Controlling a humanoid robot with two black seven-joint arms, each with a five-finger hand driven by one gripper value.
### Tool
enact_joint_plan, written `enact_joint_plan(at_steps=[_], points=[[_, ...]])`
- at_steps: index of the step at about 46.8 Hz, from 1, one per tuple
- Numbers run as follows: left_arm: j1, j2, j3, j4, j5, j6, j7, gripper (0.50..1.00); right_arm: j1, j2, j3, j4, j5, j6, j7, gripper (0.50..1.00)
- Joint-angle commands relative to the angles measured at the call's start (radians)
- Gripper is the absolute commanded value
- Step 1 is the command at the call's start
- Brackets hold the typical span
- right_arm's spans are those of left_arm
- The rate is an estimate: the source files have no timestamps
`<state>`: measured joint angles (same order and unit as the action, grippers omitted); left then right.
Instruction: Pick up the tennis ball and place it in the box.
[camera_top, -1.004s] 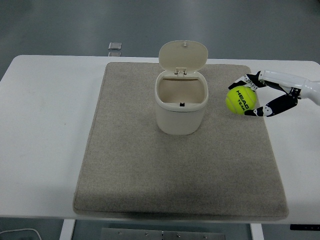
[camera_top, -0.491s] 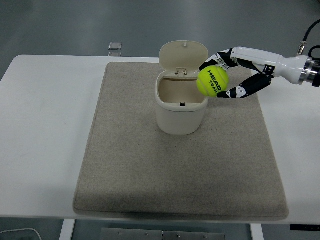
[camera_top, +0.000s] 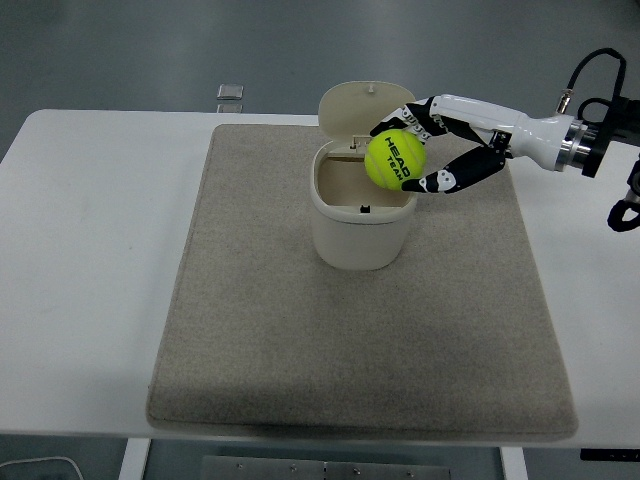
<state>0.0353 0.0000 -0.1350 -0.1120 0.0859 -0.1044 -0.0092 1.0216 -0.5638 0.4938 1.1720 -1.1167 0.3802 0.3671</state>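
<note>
My right hand (camera_top: 415, 150) is shut on the yellow-green tennis ball (camera_top: 396, 158) and holds it in the air over the right side of the box's opening. The box (camera_top: 361, 215) is a cream bin with its flip lid (camera_top: 366, 110) standing open at the back. It stands on a grey mat (camera_top: 361, 335) in the middle of the white table (camera_top: 90, 260). The right arm comes in from the right edge. The left arm is out of view.
A small metal object (camera_top: 230, 93) lies at the table's far edge, behind the mat. A black cable (camera_top: 585, 70) loops above the right wrist. The mat's front half lies bare in front of the box.
My right hand has carried the ball up and to the left, from the mat's right edge to above the box's opening.
</note>
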Motion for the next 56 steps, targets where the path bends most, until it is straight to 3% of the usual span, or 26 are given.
enact_joint_plan(at_steps=[1, 4, 8, 23, 36, 50, 56], points=[[0.0, 0.0, 0.0, 0.0, 0.0, 0.0, 0.0, 0.992, -0.001, 0.007, -0.001, 0.0, 0.0, -0.001, -0.001, 0.764], [0.0, 0.0, 0.0, 0.0, 0.0, 0.0, 0.0, 0.992, -0.003, 0.018, -0.004, 0.0, 0.0, 0.0, -0.001, 0.821], [0.0, 0.0, 0.0, 0.0, 0.0, 0.0, 0.0, 0.992, -0.003, 0.018, -0.004, 0.002, 0.0, 0.002, -0.001, 0.854], [0.0, 0.0, 0.0, 0.0, 0.0, 0.0, 0.0, 0.992, -0.005, 0.016, -0.001, 0.002, 0.0, 0.008, -0.001, 0.862], [0.0, 0.0, 0.0, 0.0, 0.0, 0.0, 0.0, 0.992, -0.009, -0.002, 0.005, 0.015, 0.058, 0.011, 0.004, 0.913], [0.0, 0.0, 0.0, 0.0, 0.0, 0.0, 0.0, 0.992, -0.021, -0.093, 0.006, 0.025, 0.176, 0.091, 0.004, 0.913], [0.0, 0.0, 0.0, 0.0, 0.0, 0.0, 0.0, 0.992, -0.021, -0.145, 0.003, 0.017, 0.287, 0.158, -0.001, 0.913]])
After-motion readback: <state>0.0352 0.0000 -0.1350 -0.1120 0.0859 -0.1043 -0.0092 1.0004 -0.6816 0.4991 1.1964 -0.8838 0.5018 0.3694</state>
